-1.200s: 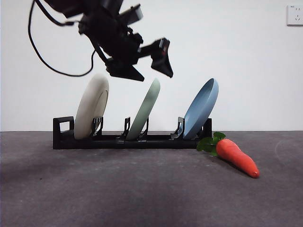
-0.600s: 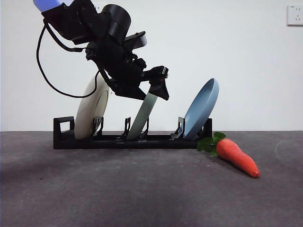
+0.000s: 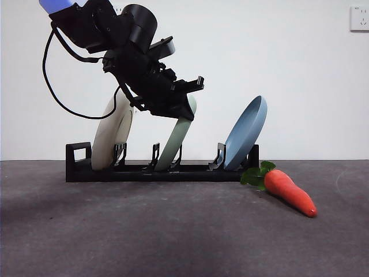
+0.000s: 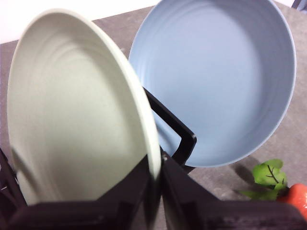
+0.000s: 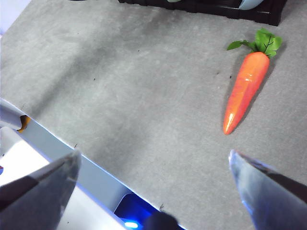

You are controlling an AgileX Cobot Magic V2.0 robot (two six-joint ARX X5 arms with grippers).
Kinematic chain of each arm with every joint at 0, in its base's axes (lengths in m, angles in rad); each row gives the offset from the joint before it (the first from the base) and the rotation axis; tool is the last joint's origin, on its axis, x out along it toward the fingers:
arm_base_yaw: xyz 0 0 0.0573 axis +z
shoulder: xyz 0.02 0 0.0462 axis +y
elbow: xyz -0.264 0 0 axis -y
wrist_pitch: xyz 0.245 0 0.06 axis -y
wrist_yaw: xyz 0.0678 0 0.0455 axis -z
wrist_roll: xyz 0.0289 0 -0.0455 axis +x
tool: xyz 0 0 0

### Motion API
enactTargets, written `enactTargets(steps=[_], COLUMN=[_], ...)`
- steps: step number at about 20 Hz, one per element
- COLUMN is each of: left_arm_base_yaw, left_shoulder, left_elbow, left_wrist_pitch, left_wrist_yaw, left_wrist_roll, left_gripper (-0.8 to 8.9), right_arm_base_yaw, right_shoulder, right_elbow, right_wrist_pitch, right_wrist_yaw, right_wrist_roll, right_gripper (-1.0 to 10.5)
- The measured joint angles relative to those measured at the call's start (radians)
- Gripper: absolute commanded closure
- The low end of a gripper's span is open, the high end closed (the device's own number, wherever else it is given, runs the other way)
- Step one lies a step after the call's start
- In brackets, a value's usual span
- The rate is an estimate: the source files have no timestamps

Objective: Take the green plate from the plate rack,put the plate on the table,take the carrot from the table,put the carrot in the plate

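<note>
The green plate (image 3: 176, 141) stands upright in the middle slot of the black plate rack (image 3: 144, 171). My left gripper (image 3: 185, 107) has come down from the upper left and is shut on the plate's top rim. In the left wrist view its two jaws pinch the rim (image 4: 154, 187) of the green plate (image 4: 72, 120). The carrot (image 3: 291, 192) lies on the table to the right of the rack, leafy top towards the rack. It also shows in the right wrist view (image 5: 244, 91). My right gripper (image 5: 153, 167) is open and empty above the table, apart from the carrot.
A cream-white plate (image 3: 109, 138) stands in the rack's left slot and a blue plate (image 3: 245, 135) in the right slot. The dark grey table (image 3: 173, 231) stretches in front of the rack. A wall socket (image 3: 358, 18) is at the top right.
My left gripper has come down from above the rack onto the green plate's top rim, and its jaws have gone from spread apart to shut on it. The plates and carrot have not moved.
</note>
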Motion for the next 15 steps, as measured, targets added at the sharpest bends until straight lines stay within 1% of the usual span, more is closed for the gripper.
enactTargets(steps=[4,8,10,12,14,15], left_arm_base_yaw=[0.0,-0.001,-0.005,-0.031,-0.086,-0.129], left_shoulder=[-0.044,-0.164,-0.237,-0.324,-0.418,-0.471], left_elbow=[0.0,0.003,0.007,0.008,0.008,0.008], left_wrist_pitch=[-0.009,-0.019,-0.067,-0.19,-0.354,-0.452], left_wrist_yaw=[0.011,0.042,0.072,0.061,0.023,-0.034], left_wrist_roll=[-0.03,-0.037,-0.037,-0.027,0.032,0.081], left_gripper=[8.22,8.22,8.22,8.2,8.2,8.2], right_arm_base_yaw=[0.0,0.0,0.0,0.0,0.0,0.0], right_shoulder=[0.0,0.0,0.0,0.0,0.0,0.0], right_elbow=[0.0,0.0,0.0,0.0,0.0,0.0], right_wrist_pitch=[0.0,0.0,0.0,0.001,0.01,0.016], right_wrist_yaw=[0.0,0.0,0.0,0.0,0.0,0.0], right_wrist_roll=[0.0,0.0,0.0,0.001,0.008,0.012], right_gripper=[2.6,2.6,2.6,2.6,2.6,2.6])
